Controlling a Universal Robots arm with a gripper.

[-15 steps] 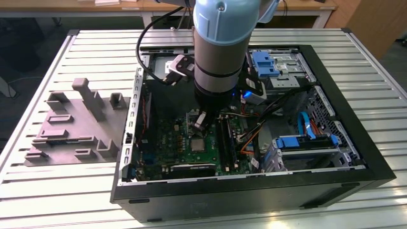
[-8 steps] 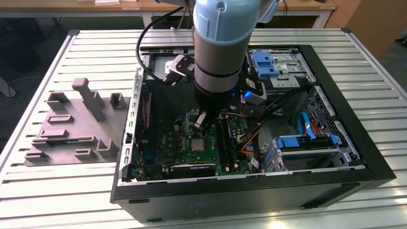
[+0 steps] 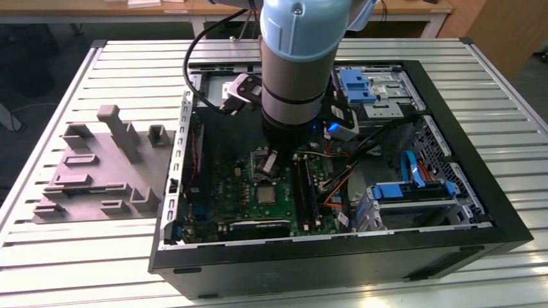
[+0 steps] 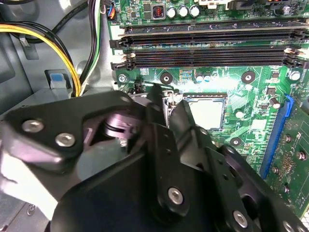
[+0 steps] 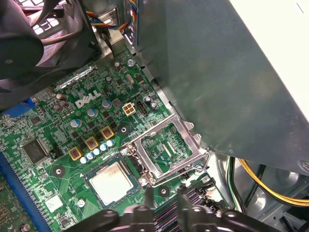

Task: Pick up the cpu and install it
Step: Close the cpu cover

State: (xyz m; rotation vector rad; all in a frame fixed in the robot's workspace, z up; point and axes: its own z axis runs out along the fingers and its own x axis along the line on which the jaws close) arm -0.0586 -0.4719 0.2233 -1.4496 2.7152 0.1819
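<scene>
The gripper (image 5: pixel 161 193) is hovering empty, fingers slightly apart, with the cpu (image 5: pixel 112 182) sitting in the socket at its ten o'clock.

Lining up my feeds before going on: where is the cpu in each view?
Exterior view: cpu on the green board, below the arm.
Second wrist view: cpu just past the hand.
First wrist view: cpu beside the open socket frame.
Shared landmark: the black memory slots.
</scene>
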